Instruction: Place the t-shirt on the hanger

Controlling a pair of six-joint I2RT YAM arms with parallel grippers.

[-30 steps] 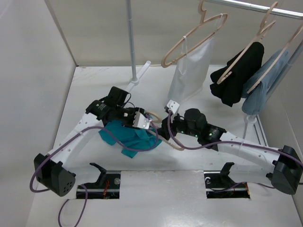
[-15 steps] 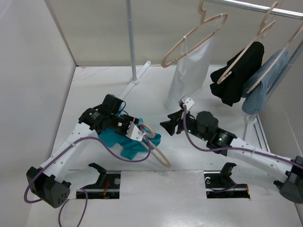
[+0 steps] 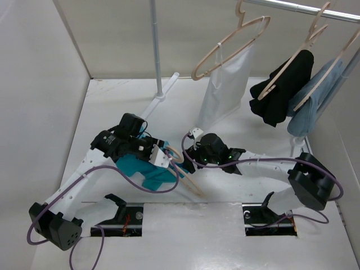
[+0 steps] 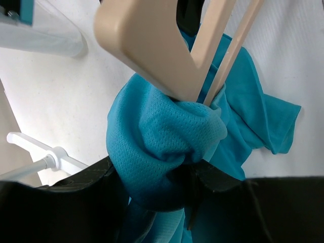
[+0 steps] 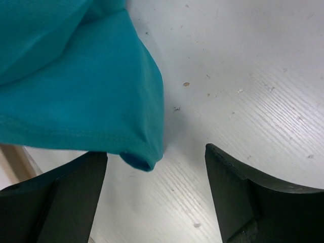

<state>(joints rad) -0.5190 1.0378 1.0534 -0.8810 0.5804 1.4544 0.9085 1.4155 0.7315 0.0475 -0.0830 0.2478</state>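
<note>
No legible text, seemingly.

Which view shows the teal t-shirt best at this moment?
Left wrist: the t-shirt fills it, bunched against the wooden hanger. Top external shows it partly hidden under the left arm; right wrist shows only a hemmed corner.
</note>
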